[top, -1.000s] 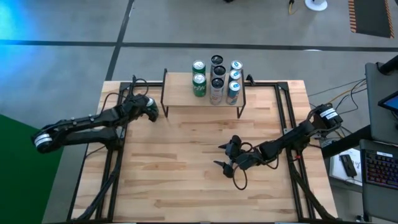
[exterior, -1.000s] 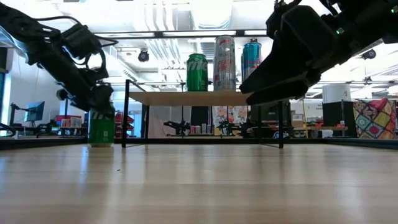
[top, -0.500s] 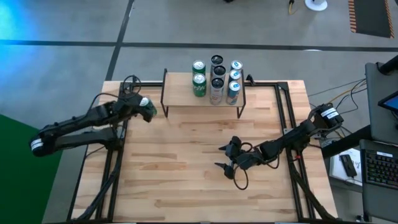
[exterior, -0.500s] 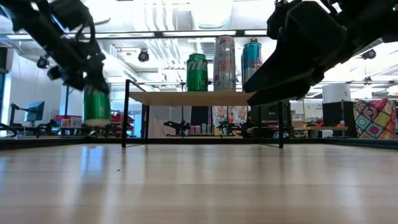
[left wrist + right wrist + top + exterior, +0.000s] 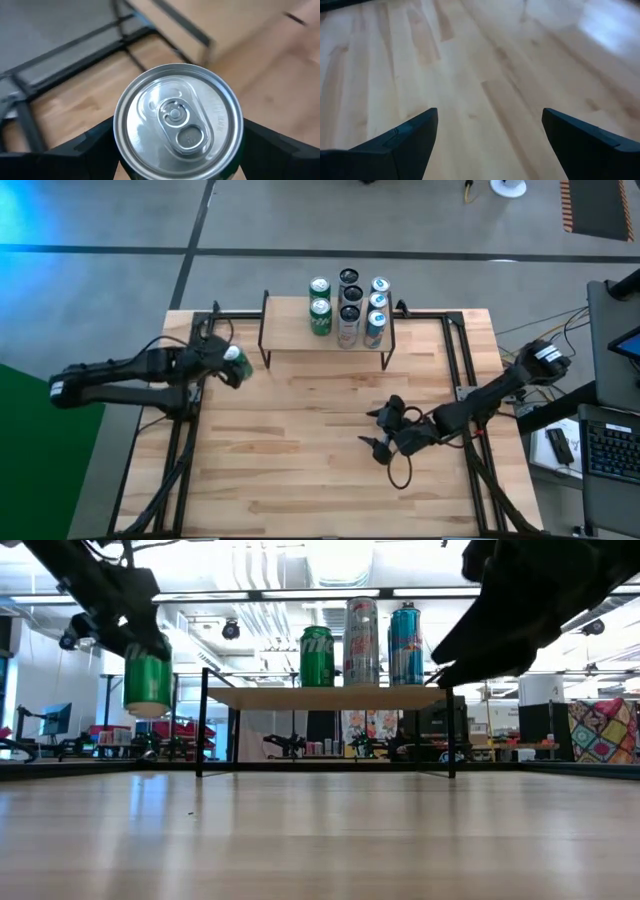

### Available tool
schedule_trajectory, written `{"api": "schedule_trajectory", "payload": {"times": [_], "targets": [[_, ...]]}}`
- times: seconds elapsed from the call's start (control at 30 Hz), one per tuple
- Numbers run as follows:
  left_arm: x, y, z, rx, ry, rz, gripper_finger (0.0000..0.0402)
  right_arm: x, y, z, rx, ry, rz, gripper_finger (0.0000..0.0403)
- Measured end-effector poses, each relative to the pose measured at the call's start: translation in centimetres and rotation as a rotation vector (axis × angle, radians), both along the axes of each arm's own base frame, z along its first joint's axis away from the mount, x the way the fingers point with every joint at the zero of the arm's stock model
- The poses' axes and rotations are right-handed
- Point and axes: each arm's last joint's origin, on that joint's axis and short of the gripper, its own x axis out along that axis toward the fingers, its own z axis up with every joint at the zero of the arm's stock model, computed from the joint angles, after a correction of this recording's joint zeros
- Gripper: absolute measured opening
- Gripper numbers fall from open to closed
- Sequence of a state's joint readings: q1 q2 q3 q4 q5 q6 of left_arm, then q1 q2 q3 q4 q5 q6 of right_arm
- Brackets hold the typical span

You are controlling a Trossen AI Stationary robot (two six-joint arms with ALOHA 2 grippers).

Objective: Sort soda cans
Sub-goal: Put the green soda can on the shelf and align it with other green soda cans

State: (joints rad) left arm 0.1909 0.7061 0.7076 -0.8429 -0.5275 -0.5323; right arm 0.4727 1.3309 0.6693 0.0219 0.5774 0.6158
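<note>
The left hand [image 5: 232, 363] holds 1 green can [image 5: 148, 676] above the tabletop [image 5: 300, 440], left of the shelf [image 5: 290, 347] carrying 8 cans [image 5: 349, 308]. The right hand [image 5: 385, 435] is wide, empty, low at centre-right.

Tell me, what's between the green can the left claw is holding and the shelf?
Nothing. In the high view, only bare wooden table lies between the held green can, left claw, and shelf.

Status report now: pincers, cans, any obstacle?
Left pincer holds green can above table. Right pincer open, empty. Eight cans on shelf.
</note>
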Motion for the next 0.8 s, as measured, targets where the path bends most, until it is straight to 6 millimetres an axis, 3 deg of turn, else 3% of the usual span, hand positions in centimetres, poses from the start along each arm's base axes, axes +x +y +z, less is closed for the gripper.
{"api": "schedule_trajectory", "payload": {"times": [0.13, 0.4, 0.6, 0.8], "targets": [[0.4, -1.5, 0.0, -0.038, -0.025, -0.100, 0.0308, -1.0, 0.1, -0.1, -0.034, -0.010, -0.029, 0.0345], [0.7, -4.0, 0.1, -0.099, -0.096, -0.212, 0.0309, -2.1, 0.4, -2.3, 0.024, 0.029, -0.077, 0.0345], [2.5, -4.9, 0.3, -0.090, -0.099, -0.263, 0.0309, -2.2, 0.4, -2.3, 0.038, 0.027, -0.082, 0.0345], [5.5, -5.3, 2.2, 0.008, -0.051, -0.269, 0.0309, -2.4, 0.3, -1.5, 0.042, 0.000, -0.070, 0.0345]]}}
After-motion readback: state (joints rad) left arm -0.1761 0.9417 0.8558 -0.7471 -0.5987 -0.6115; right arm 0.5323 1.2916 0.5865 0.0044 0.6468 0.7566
